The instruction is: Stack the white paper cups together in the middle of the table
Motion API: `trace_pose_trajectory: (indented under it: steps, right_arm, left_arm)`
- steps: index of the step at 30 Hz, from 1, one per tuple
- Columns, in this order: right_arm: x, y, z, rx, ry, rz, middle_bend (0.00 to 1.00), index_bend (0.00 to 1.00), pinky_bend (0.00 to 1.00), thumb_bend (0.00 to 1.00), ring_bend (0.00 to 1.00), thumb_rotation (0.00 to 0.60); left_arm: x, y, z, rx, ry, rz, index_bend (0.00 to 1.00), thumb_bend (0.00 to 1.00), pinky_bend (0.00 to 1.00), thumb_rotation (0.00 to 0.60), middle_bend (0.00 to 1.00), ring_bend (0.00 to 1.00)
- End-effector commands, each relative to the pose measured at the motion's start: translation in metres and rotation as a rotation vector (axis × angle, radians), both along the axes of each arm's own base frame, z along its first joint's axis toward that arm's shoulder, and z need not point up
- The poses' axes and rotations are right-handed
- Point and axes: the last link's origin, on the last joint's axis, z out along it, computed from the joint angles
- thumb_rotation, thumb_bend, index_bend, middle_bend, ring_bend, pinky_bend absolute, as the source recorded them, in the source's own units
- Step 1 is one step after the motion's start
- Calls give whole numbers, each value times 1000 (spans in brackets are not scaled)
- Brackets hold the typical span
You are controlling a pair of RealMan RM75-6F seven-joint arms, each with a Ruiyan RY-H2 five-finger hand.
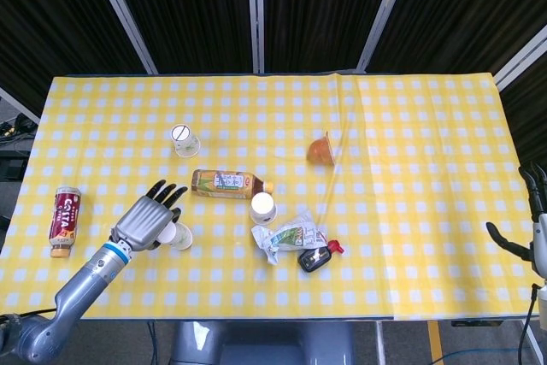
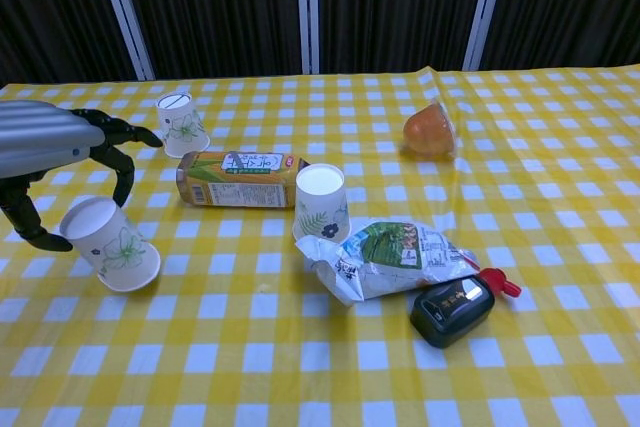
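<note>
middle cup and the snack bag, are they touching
Cannot tell. In the chest view the middle cup overlaps the snack bag at its base, and no gap or contact shows plainly.

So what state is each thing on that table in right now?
Near cup: upside down, tilted, left hand around it.
Middle cup: upside down, standing free.
Far cup: upside down, standing free.
Tea bottle: lying on its side.
Red bottle: lying down.
Snack bag: lying crumpled.
Right hand: open, holding nothing.
</note>
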Motion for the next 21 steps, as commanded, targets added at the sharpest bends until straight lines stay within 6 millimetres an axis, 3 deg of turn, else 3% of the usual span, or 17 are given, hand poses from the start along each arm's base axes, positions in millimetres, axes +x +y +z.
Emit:
trace_pose_trajectory:
  steps: [1, 2, 8, 13, 21]
  right_arm:
    - [0, -1, 0, 2, 0, -1, 0, 48, 0, 117, 0, 600]
    - [-1, -2, 1, -1, 13, -1, 0, 48, 0, 117, 0, 600]
    - [-4, -4, 0, -4, 14, -7, 0, 48, 0, 117, 0, 600]
    - [-8, -6, 4, -6, -5, -26, 0, 48, 0, 117, 0, 600]
    - [-13, -8, 8, -17, -13, -41, 0, 48, 0, 117, 0, 600]
  left_arm:
    - [23, 7, 20, 56, -69, -57, 505, 290, 0, 600, 0, 0]
    - [41, 13, 30, 94, -109, -108, 503, 290, 0, 600, 0, 0]
    - [81, 37, 34, 106, -155, -159, 500, 290, 0, 600, 0, 0]
    - [109, 57, 12, 58, -170, -161, 499, 290, 0, 600, 0, 0]
    - [137, 67, -21, -9, -159, -165, 498, 290, 0, 600, 0, 0]
